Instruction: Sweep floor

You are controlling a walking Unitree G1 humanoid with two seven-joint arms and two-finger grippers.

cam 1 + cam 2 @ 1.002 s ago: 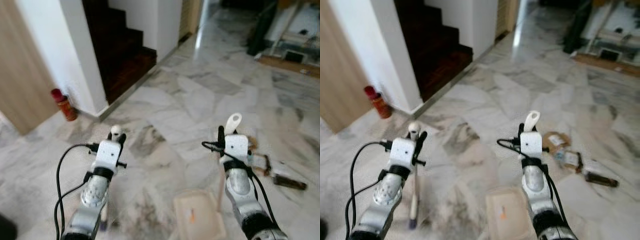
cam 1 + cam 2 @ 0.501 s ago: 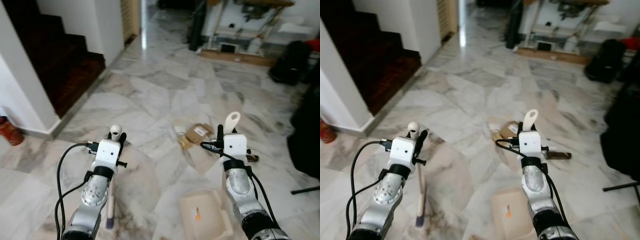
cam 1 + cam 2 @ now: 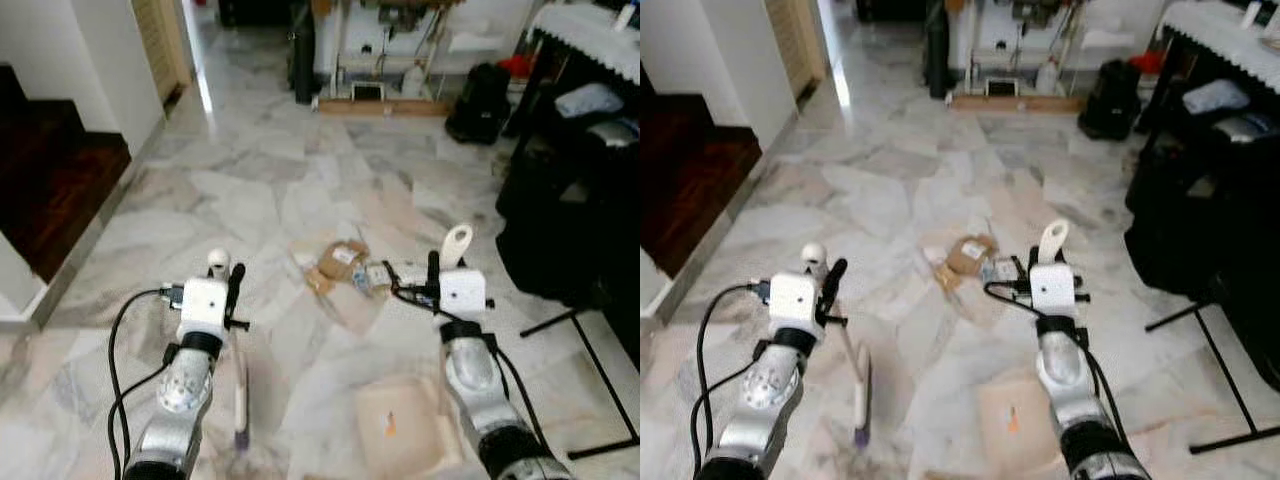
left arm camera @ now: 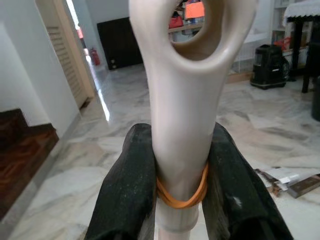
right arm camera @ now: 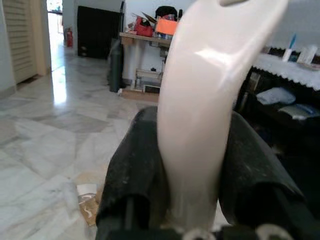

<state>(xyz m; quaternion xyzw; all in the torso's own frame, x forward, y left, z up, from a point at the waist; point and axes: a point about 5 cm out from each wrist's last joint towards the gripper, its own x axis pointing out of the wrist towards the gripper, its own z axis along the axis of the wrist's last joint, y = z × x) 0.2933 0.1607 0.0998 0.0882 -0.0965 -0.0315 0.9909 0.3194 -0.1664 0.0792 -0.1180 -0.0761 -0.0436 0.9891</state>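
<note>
Left eye view: left pincer [image 3: 226, 280] raised over a glossy marble floor [image 3: 250, 190], black fingers pinching the rounded cream top of a broom handle [image 3: 218, 262]. Shaft slanting down below that pincer to a blurred purple-tipped broom head [image 3: 241, 436]; bristles too smeared to make out. Right pincer [image 3: 446, 262] pinching a flat cream dustpan handle [image 3: 456, 243] with a looped end. Pale square dustpan [image 3: 400, 428] on the floor below that pincer, partly cut off by the silver forearm and the lower edge, an orange mark on it. Just ahead, between the two pincers, crumpled brown cardboard and paper scraps [image 3: 340, 262] scattered on the tiles. Dark wooden stair [image 3: 45, 180] well off beyond the left pincer; black bags [image 3: 480, 100] and a dark draped stand beyond the right one.

Left wrist view: two matte black fingers [image 4: 127, 185] pressed against the smooth cream shaft from both sides, an orange rubber band [image 4: 181, 192] around the shaft between them. Loop cut off at the top edge.

Right wrist view: grainy black fingers [image 5: 135, 170] clamped on the glossy cream handle; handle tip cut off, background shelf and scraps blurred.
</note>
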